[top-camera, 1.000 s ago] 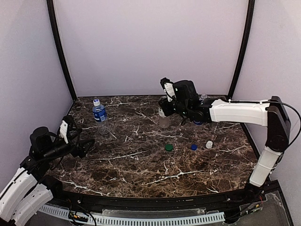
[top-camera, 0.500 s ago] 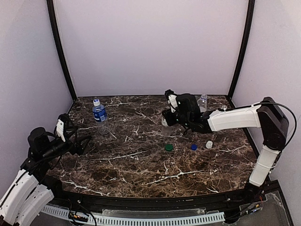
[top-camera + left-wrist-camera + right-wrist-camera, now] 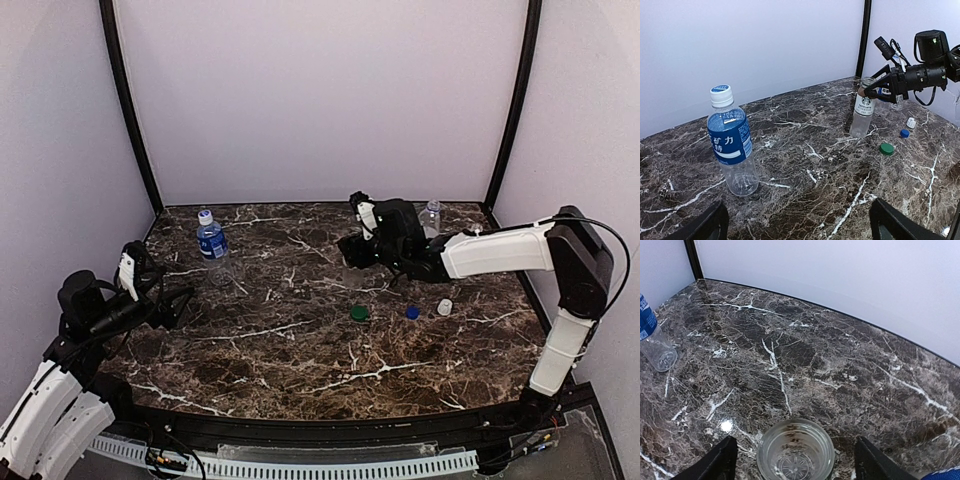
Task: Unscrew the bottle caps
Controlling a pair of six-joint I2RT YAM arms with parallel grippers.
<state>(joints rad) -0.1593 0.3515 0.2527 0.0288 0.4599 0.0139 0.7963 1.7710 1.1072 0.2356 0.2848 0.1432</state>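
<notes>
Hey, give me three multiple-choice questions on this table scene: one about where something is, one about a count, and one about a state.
1. Where does the blue-labelled bottle stand?
A) back left of the table
B) near right corner
C) in a gripper

2. How many caps lie loose on the table?
A) one
B) three
C) five

3. The bottle under the right gripper is:
A) capped
B) open-mouthed
C) lying on its side

Answers:
1 A: it stands alone at the back left.
2 B: a green cap, a blue cap and a white cap lie apart.
3 B: the right wrist view looks straight into its bare mouth.
</notes>
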